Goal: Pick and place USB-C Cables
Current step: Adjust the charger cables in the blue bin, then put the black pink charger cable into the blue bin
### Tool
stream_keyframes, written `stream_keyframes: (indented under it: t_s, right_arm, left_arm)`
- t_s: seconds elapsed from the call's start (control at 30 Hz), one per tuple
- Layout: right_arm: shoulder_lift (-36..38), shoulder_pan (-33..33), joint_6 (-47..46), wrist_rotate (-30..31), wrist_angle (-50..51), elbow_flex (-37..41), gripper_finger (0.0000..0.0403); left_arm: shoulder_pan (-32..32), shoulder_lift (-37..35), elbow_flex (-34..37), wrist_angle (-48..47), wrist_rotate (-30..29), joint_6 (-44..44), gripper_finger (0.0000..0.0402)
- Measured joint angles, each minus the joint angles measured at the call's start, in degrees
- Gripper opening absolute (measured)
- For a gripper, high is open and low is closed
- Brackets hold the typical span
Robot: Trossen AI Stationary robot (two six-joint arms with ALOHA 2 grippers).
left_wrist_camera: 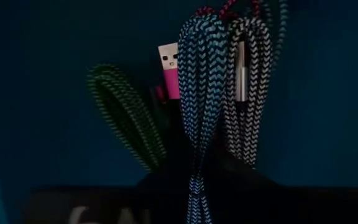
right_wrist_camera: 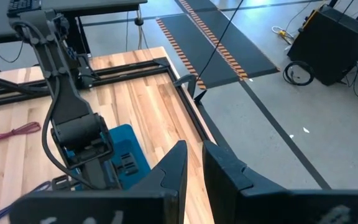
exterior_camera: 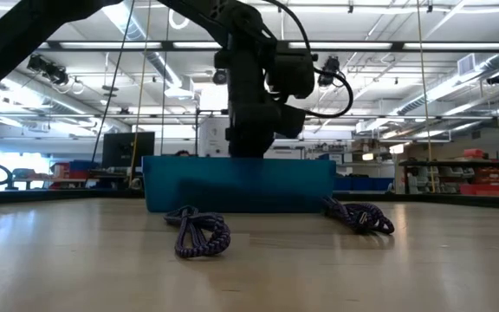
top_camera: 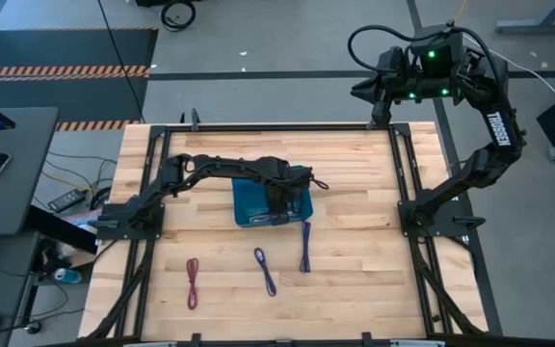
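A blue tray sits mid-table. My left gripper reaches down into it and is shut on a teal-blue braided USB-C cable. In the tray below lie a green cable, a grey-white cable, a maroon one and a pink plug. On the table in front of the tray lie a magenta cable and two blue-purple cables. My right gripper waits high at the far right, with a narrow gap and nothing between its fingers. My left gripper pinches the folded teal-blue cable between its two fingers, by the end of the bundle nearest the wrist. The fingers come from above and point down. The bundle hangs below them, lengthwise, with its looped end over the cables in the tray. Whether that end touches them I cannot tell.
In the low view the tray's near wall hides my left gripper's fingers. Two blue-purple cables lie in front of it. Black frame rails run along the table's left and right sides. Bare wood lies to the tray's right.
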State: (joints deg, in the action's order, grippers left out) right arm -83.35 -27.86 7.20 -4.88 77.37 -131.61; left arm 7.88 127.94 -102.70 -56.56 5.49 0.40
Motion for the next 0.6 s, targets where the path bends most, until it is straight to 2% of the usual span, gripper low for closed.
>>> stream_keyframes:
  t_s: [0.2,0.33,0.47,0.6]
  right_arm:
    - [0.0,0.0,0.13,0.02,0.0,0.0,0.0055]
    - [0.0,0.0,0.24,0.02,-0.03,0.0,0.0055]
    - [0.0,0.0,0.26,0.02,-0.05,0.0,0.0055]
    - [0.0,0.0,0.26,0.03,-0.07,0.0,0.0055]
  left_arm:
    - [0.22,-0.15,-1.35,-0.3,-1.29,0.22,0.0139]
    - [0.22,-0.15,-2.82,-1.59,-1.37,-0.02,0.0195]
    - [0.6,-0.15,-6.51,-6.49,-1.3,-3.7,0.0228]
    - [2.01,-0.15,-12.26,-16.22,-2.45,-8.28,0.0235]
